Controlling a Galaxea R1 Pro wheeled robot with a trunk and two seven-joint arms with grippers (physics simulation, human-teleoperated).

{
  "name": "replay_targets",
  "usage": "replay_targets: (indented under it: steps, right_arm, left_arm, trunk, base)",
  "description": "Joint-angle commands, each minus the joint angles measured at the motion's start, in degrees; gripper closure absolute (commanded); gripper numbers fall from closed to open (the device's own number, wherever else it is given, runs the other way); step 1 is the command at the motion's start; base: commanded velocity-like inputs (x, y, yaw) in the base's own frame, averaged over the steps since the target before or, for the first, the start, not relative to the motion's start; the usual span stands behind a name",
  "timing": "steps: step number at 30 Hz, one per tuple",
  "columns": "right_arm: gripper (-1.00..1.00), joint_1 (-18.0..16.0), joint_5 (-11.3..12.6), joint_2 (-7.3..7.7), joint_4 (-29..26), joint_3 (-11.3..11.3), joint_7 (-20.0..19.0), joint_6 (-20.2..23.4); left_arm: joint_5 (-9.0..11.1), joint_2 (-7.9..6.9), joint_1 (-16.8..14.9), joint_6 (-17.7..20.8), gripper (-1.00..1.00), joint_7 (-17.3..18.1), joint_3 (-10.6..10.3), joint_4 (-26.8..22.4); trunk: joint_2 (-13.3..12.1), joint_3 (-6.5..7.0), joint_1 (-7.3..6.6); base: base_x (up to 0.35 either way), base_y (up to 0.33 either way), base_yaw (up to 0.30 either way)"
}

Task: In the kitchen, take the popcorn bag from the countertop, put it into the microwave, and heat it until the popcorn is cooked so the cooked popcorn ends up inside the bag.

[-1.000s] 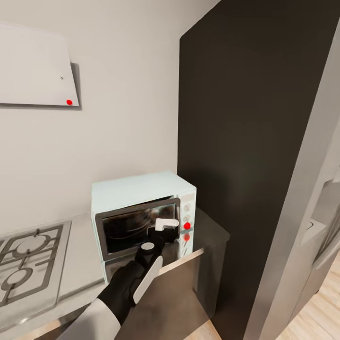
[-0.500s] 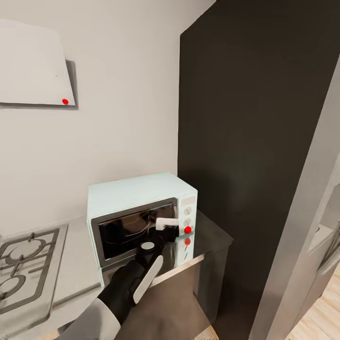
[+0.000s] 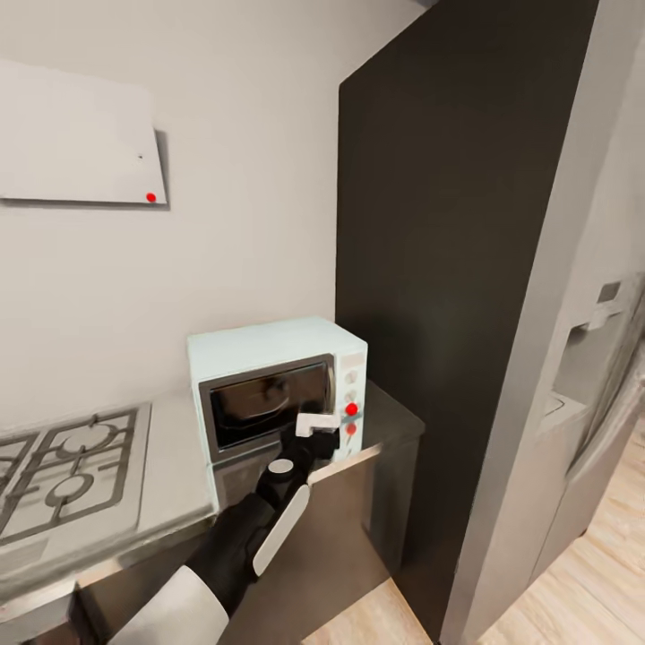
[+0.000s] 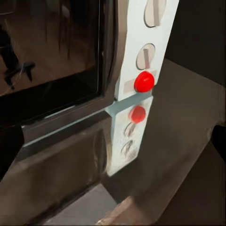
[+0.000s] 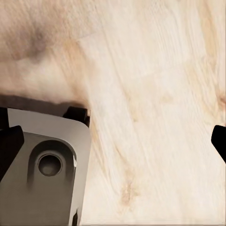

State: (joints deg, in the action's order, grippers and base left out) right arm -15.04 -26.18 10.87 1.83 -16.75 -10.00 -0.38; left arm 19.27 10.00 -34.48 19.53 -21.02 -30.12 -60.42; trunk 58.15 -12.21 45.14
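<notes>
fridge: big grey one (image 3: 582,376) off to the right, past the dark tall panel (image 3: 448,269)
countertop (image 3: 179,466): glossy grey slab, gas hob (image 3: 63,470) toward its left end
microwave (image 3: 273,385): mint-blue, sitting at the countertop's right end, door looks shut to me
red light (image 4: 144,81): lit, below the two white knobs
left gripper (image 3: 313,425): held back in front of the door's knob-side edge; honestly can't tell how wide the claw is
right gripper (image 5: 113,136): dark tips far apart, so wide, hanging over wood floor (image 5: 155,94)
</notes>
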Motion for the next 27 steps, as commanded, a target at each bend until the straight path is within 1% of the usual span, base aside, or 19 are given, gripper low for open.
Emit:
replay_targets:
  steps: [1,6,8,9,11,12,13,14,16,17,18,19,20,21,22,23,25,26,27]
  right_arm:
    - [-1.00,-0.1,-0.4,0.03,0.1,-0.5,-0.1,-0.1]
    - [-1.00,-0.1,-0.4,0.03,0.1,-0.5,0.1,-0.2]
    - [-1.00,-0.1,-0.4,0.03,0.1,-0.5,0.1,-0.2]
    - [-1.00,-0.1,-0.4,0.03,0.1,-0.5,0.1,-0.2]
    - [-1.00,-0.1,-0.4,0.03,0.1,-0.5,0.1,-0.2]
    - [-1.00,-0.1,-0.4,0.03,0.1,-0.5,0.1,-0.2]
    - [-1.00,-0.1,-0.4,0.03,0.1,-0.5,0.1,-0.2]
    - [-1.00,-0.1,-0.4,0.03,0.1,-0.5,0.1,-0.2]
    - [-1.00,-0.1,-0.4,0.03,0.1,-0.5,0.1,-0.2]
    - [-1.00,-0.1,-0.4,0.03,0.1,-0.5,0.1,-0.2]
    - [-1.00,-0.1,-0.4,0.03,0.1,-0.5,0.1,-0.1]
    - [-1.00,0.0,-0.4,0.03,0.1,-0.5,0.1,-0.2]
    - [-1.00,0.0,-0.4,0.03,0.1,-0.5,0.1,-0.2]
    - [-1.00,0.1,-0.4,0.03,0.1,-0.5,0.1,-0.2]
    - [-1.00,0.1,-0.4,0.03,0.1,-0.5,0.1,-0.2]
    - [-1.00,0.1,-0.4,0.03,0.1,-0.5,0.1,-0.1]
    - [-1.00,0.1,-0.4,-0.05,0.1,-0.5,0.1,0.1]
    - [-1.00,0.1,-0.4,-0.23,0.1,-0.5,0.3,0.3]
    - [-1.00,0.1,-0.4,-0.28,0.1,-0.5,0.5,0.4]
  left_arm:
    - [0.5,0.00,-0.1,0.2,-1.00,-0.4,-0.1,-0.1]
    - [0.7,0.00,-0.1,0.2,-1.00,-0.4,-0.1,-0.1]
    - [1.6,0.00,-0.1,0.1,-1.00,-0.4,-0.1,0.0]
    - [3.0,0.00,-0.1,0.1,-1.00,-0.4,-0.5,0.2]
    - [6.2,0.00,-0.1,0.1,-1.00,-0.3,-2.5,0.9]
    - [8.9,0.00,-0.1,0.0,-1.00,-0.3,-4.6,2.9]
    - [10.1,0.00,-0.1,0.0,-1.00,-0.3,-5.3,4.3]
    - [13.8,0.00,-0.1,-3.0,-1.00,-0.1,-6.3,9.3]
    - [16.6,0.00,-0.1,-6.2,-1.00,0.4,-6.6,14.1]
    - [18.5,0.00,0.0,-8.1,-1.00,1.4,-6.9,18.4]
    - [20.1,0.00,0.0,-9.5,-1.00,3.4,-7.2,22.6]
    - [20.8,0.00,0.2,-10.2,-1.00,5.2,-7.4,25.0]
    - [21.6,0.00,0.3,-11.0,-1.00,9.1,-7.5,28.7]
    - [22.0,0.00,0.5,-11.3,-1.00,11.6,-7.6,31.0]
    - [22.3,0.00,0.5,-11.6,-1.00,14.7,-7.6,34.7]
    - [22.4,0.00,0.5,-11.8,-1.00,16.7,-7.6,38.3]
    - [22.5,0.00,0.7,-11.9,-1.00,17.5,-7.6,40.6]
    - [23.1,0.00,1.4,-13.2,-1.00,17.9,-7.3,45.8]
    - [24.4,0.00,1.6,-14.6,-1.00,18.1,-7.2,50.3]
  trunk:
    - [0.1,-0.08,-0.03]
    - [0.1,-0.08,-0.03]
    - [0.1,-0.08,-0.03]
    - [0.1,-0.08,-0.03]
    - [0.1,-0.08,-0.03]
    - [0.1,-0.08,-0.03]
    - [0.1,-0.08,-0.03]
    - [0.1,-0.08,-0.03]
    - [0.1,-0.08,-0.03]
    - [0.1,-0.08,-0.03]
    - [0.1,-0.08,-0.03]
    - [0.1,-0.08,-0.03]
    - [0.1,-0.08,-0.03]
    - [0.1,-0.08,-0.03]
    - [0.1,-0.08,-0.03]
    - [0.1,-0.08,-0.03]
    - [0.1,-0.08,-0.03]
    - [0.1,-0.08,-0.03]
    - [0.1,-0.08,-0.03]
  base:
    - [-0.347,0.000,0.000]
    - [-0.348,0.000,0.000]
    - [-0.348,0.000,0.000]
    - [-0.348,0.000,0.000]
    - [-0.348,0.000,0.000]
    - [-0.348,0.000,0.000]
    - [-0.348,0.000,0.000]
    - [-0.344,0.000,0.000]
    - [-0.283,0.000,0.000]
    - [-0.144,0.000,0.000]
    - [-0.074,0.000,0.000]
    - [-0.047,0.000,0.000]
    - [-0.024,0.000,0.000]
    - [-0.015,0.000,0.000]
    - [-0.008,0.000,0.000]
    - [-0.003,0.000,0.000]
    - [-0.002,0.000,0.000]
    - [0.000,0.000,0.000]
    - [0.000,0.000,0.000]
